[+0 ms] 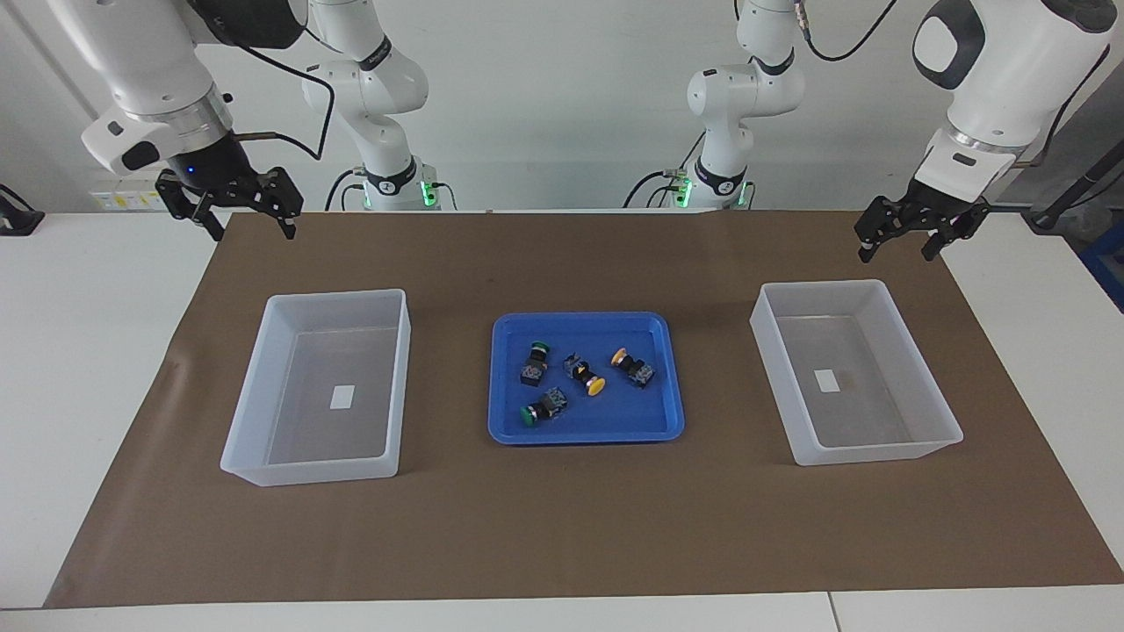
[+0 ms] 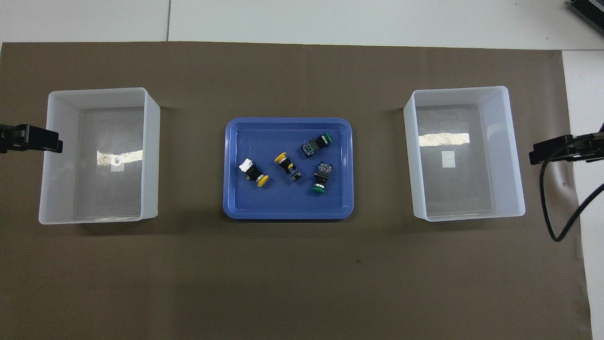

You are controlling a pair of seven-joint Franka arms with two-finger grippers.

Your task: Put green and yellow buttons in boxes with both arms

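Up at the robots' end of the table [image 1: 79, 351], the left gripper [image 1: 904, 237] and right gripper [image 1: 250, 215] hang in the air with fingers apart, holding nothing, each over the brown mat's [image 1: 562, 527] edge. Farther out, a blue tray [image 1: 505, 421] sits midway between two translucent white boxes, one [image 1: 255, 386] toward the right arm's end, one [image 1: 931, 386] toward the left arm's. On the tray lie two green-capped buttons [image 1: 536, 358] [image 1: 540, 409] and two yellow-capped ones [image 1: 587, 376] [image 1: 632, 367], dark-bodied, tipped on their sides, apart from each other. Bare mat surrounds tray and boxes.
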